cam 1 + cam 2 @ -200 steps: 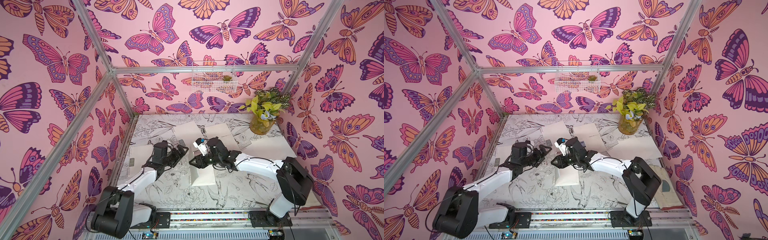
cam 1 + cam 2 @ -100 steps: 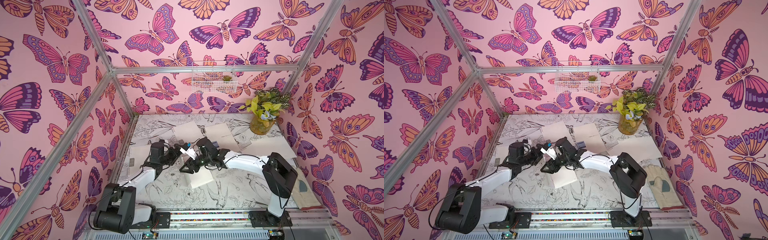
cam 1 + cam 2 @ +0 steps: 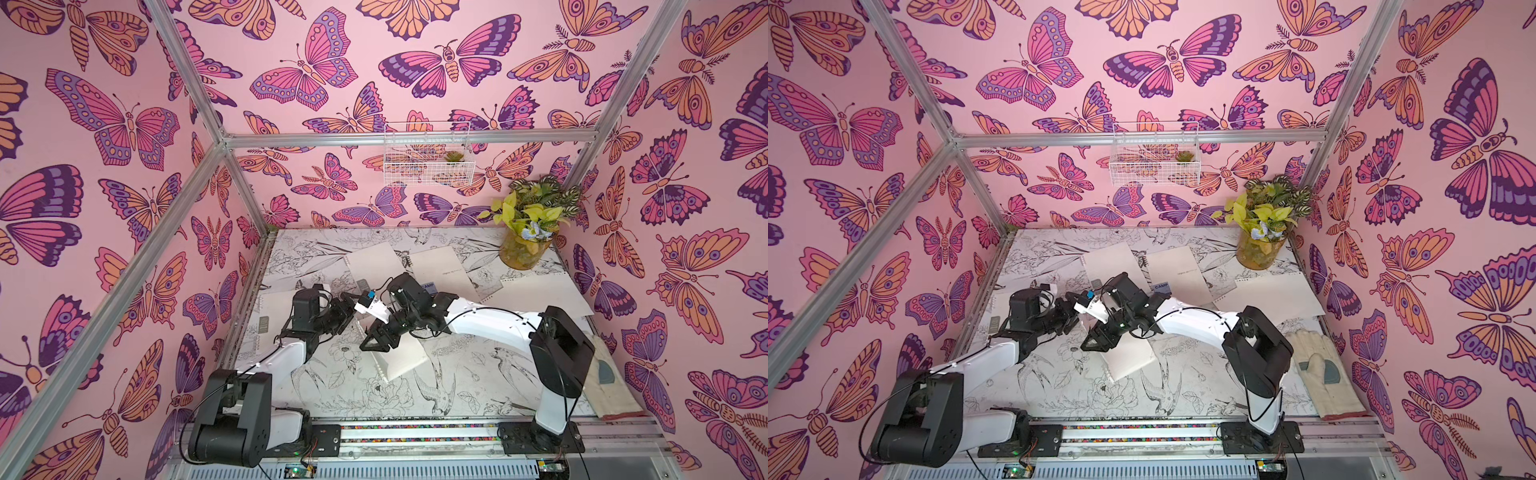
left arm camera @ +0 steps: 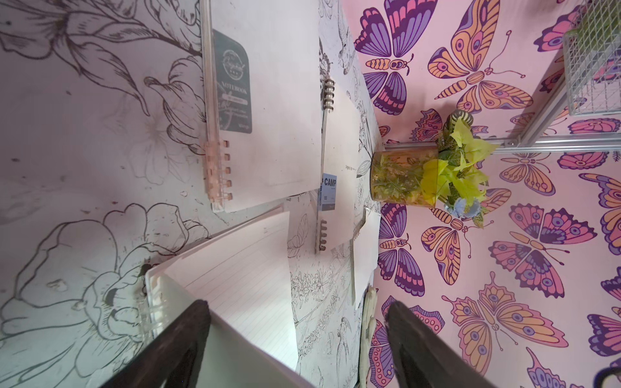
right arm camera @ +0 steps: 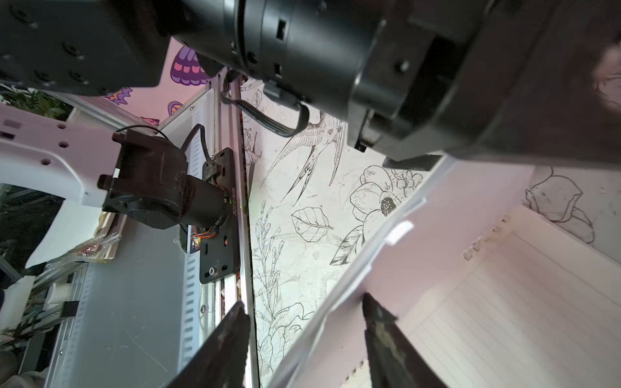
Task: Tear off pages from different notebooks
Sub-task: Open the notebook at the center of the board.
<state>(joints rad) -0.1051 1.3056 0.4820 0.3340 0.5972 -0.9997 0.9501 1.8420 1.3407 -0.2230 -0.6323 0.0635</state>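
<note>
Wire basket (image 3: 415,174) on back wall (image 3: 291,166): one small succulent (image 3: 454,156). Glass jar (image 3: 524,251): leafy plant (image 3: 536,208). Open notebook (image 3: 405,361) lies mid desk (image 3: 478,374). Its lifted page (image 5: 386,248) runs between the fingers of the right hand (image 5: 302,300), parted, not pinching. Left hand (image 4: 295,304) gapes wide (notebook's coil (image 4: 151,302) just beside one finger). Bare desk between notebook and front rail (image 3: 415,428).

In both top views the right arm (image 3: 490,322) partly hides the CAMP notebook (image 3: 440,262) and open notebook (image 3: 409,361).
</note>
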